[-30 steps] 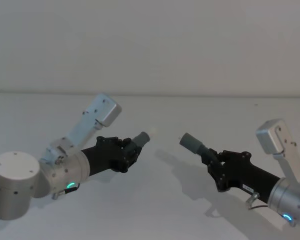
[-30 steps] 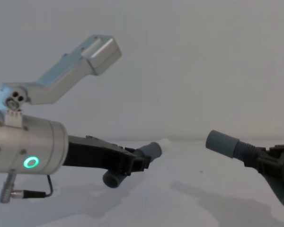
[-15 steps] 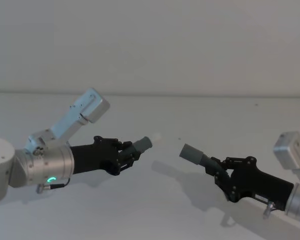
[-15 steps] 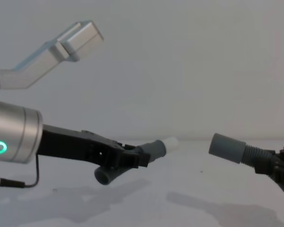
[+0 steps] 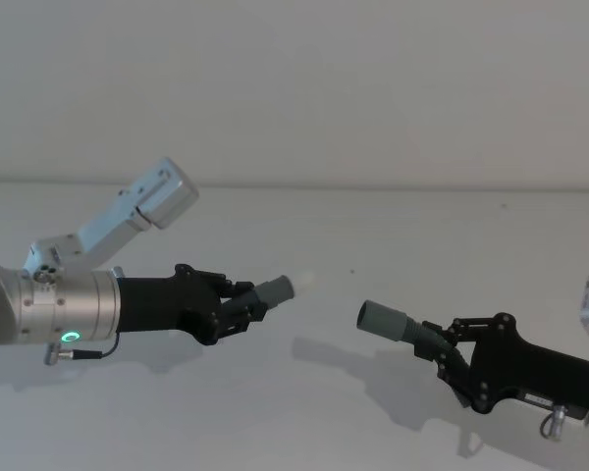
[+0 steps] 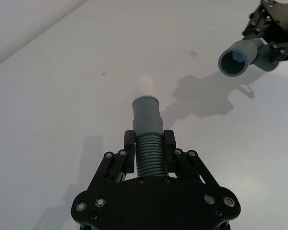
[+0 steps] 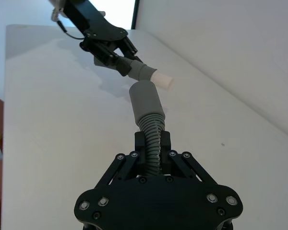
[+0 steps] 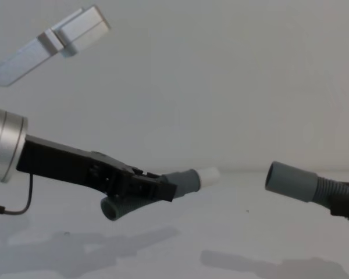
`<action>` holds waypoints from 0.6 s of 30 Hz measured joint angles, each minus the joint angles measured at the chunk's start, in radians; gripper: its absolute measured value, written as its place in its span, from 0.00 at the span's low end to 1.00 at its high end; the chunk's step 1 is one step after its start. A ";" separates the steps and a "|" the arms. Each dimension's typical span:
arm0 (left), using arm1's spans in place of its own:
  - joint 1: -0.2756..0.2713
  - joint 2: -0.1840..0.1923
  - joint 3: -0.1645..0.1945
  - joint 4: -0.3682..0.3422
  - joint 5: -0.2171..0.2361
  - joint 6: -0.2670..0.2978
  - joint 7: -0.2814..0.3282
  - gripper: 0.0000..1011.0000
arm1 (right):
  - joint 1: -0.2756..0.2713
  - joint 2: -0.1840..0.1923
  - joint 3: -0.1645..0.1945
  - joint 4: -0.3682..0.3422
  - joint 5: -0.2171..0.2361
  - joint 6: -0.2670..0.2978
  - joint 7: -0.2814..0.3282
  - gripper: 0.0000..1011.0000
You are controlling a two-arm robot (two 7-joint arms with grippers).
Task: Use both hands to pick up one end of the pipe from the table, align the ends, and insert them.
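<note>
Standing here, I can read no word, number or brand anywhere. The right gripper (image 5: 440, 343) has a small pale sticker (image 5: 533, 398) on its black body, with print too fine to make out. The green ring light (image 5: 71, 338) is a plain glow, not a sign.

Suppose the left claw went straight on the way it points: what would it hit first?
Probably nothing soon. The left gripper and its pipe, white tip first, aim past the socket cuff in the right gripper; beyond lies the table, though depth is unclear.
</note>
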 joint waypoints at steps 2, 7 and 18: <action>-0.009 0.008 0.003 0.003 -0.008 0.003 -0.020 0.33 | 0.004 0.005 -0.002 0.006 0.004 -0.009 0.013 0.15; -0.034 0.023 0.014 0.010 -0.031 0.006 -0.079 0.33 | 0.017 0.017 -0.012 0.020 0.012 -0.036 0.045 0.15; -0.078 0.038 0.041 0.021 -0.066 0.007 -0.177 0.33 | 0.030 0.021 -0.034 0.034 -0.013 -0.059 0.038 0.15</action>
